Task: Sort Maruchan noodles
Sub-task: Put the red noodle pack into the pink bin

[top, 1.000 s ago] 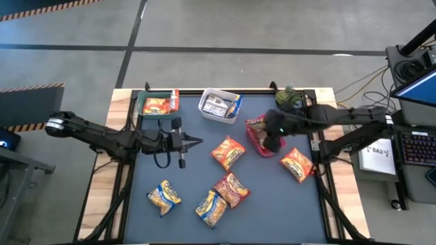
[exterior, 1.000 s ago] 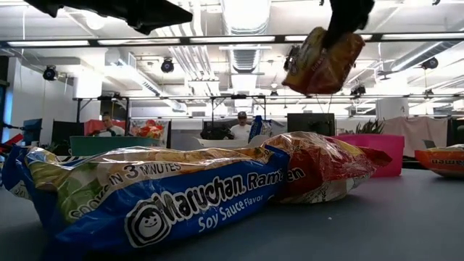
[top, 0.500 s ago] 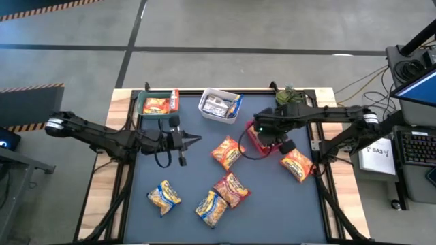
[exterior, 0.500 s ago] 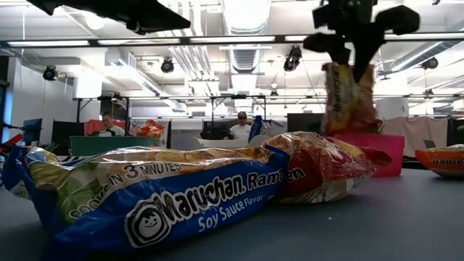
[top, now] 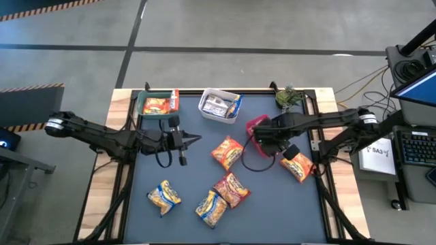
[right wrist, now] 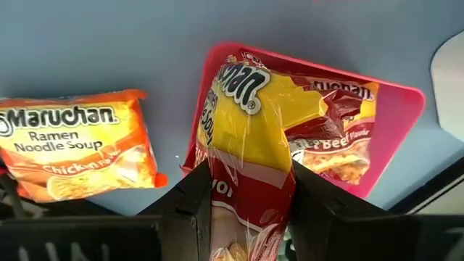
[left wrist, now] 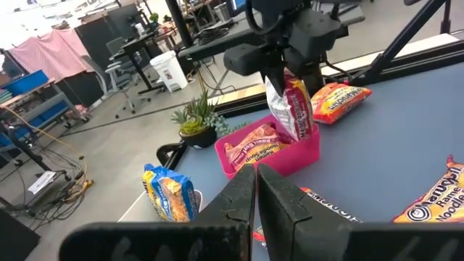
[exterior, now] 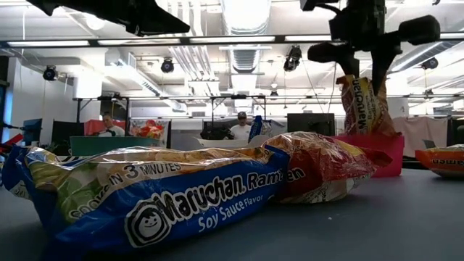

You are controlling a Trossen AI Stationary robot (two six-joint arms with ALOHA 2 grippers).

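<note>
My right gripper (right wrist: 250, 206) is shut on a red-and-yellow Maruchan packet (right wrist: 250, 123) above the red bin (right wrist: 395, 116). The low view shows that packet (exterior: 362, 105) hanging below the gripper (exterior: 362, 61). Another red packet (right wrist: 337, 145) lies in the bin. My left gripper (top: 195, 140) waits shut and holds nothing, above the table's left half. Loose packets lie flat on the table: an orange one (top: 228, 151), a red one (top: 232, 188), two blue-edged ones (top: 211, 207) (top: 164, 196), and an orange one (top: 297, 164) right of the bin. My right gripper pinches the packet's upper end (right wrist: 246, 192) between its two fingers, coming from above and pointing down. The packet hangs upright below the fingers. Its lower end (left wrist: 299, 132) reaches inside the red bin; whether it touches the packet below, I cannot tell.
A green bin (top: 151, 102) with an orange packet and a white bin (top: 218, 106) with silver and blue packets stand along the far edge. A small plant (top: 288, 97) sits at the far right corner. Bare table lies between my left gripper and the loose packets.
My right gripper has come down toward the red bin and tipped to point straight down. The packet it holds has swung from tilted, high above the table, to hanging upright, and its lower end has dropped behind the bin's rim.
</note>
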